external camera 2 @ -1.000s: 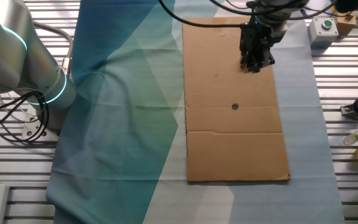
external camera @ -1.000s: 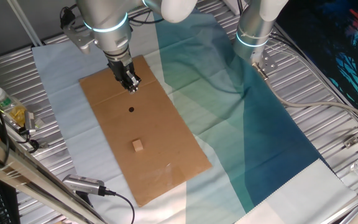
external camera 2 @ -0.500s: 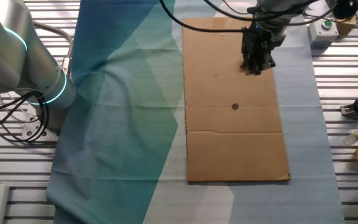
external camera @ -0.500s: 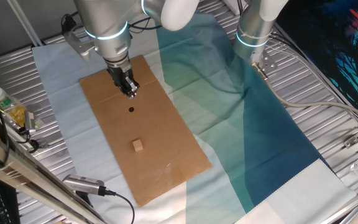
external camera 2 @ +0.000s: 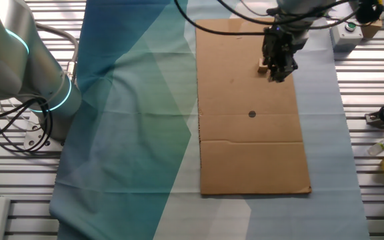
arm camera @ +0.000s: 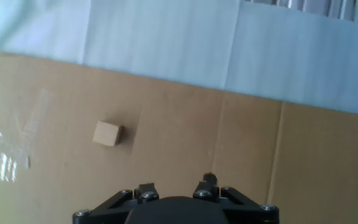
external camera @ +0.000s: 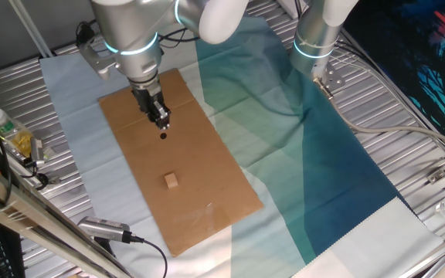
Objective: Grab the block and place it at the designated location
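The small light-tan wooden cube [external camera: 171, 180] lies flat on the brown cardboard sheet [external camera: 207, 193], toward that sheet's end nearer the camera in one fixed view, with nothing touching it. In the other fixed view only a corner of the cube [external camera 2: 262, 67] shows beside the black fingers. In the hand view the cube [arm camera: 108, 133] sits on the cardboard [arm camera: 166, 137], left of the sheet's vertical crease and well apart from the finger hardware at the bottom edge.

The tiny round black dot mark [external camera: 163, 137] lies on the cardboard between the cube and the sheet's far end; it also shows plainly on the sheet [external camera 2: 245, 147] in the other fixed view as a dark spot [external camera 2: 252, 114], near the horizontal crease.

The black two-finger gripper [external camera: 161, 120] hangs from the silver arm above the cardboard, its tips just beyond the dot on the side away from the cube in one fixed view. In the other fixed view the gripper [external camera 2: 278, 70] overlaps the cube's position. It holds nothing; whether its fingers are spread or closed I cannot tell, since only their bases appear in the hand view.

A teal-and-white cloth [external camera: 300, 139] covers the table beside the cardboard.
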Controlling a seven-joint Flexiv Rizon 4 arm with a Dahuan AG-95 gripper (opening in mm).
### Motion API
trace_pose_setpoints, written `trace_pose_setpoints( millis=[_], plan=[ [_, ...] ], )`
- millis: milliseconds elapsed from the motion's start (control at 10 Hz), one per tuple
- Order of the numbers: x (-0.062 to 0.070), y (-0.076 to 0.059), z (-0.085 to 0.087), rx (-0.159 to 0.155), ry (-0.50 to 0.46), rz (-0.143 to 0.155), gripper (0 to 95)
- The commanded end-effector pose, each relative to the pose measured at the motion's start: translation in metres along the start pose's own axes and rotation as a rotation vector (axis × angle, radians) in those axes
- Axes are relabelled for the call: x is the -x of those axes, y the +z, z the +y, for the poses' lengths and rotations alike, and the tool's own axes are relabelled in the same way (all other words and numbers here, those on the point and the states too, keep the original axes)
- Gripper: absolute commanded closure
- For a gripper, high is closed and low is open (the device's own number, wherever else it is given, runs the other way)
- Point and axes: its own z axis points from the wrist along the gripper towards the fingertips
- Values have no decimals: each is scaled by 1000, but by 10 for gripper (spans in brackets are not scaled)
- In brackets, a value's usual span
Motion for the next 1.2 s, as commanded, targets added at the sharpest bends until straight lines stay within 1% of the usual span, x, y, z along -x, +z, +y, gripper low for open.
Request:
trace_pose_setpoints(
  millis=[100, 400, 500, 800, 1000, 1200],
  plan=[
    [6, 3, 4, 3, 10, -1, 570],
    [17, 12, 9, 25, 31, -11, 570],
    [20, 12, 11, 28, 42, -10, 570],
    [24, 10, 16, 24, 45, 1, 570],
    [24, 15, 15, 20, 36, 3, 570],
    [24, 15, 15, 11, 47, 3, 570]
  ],
)
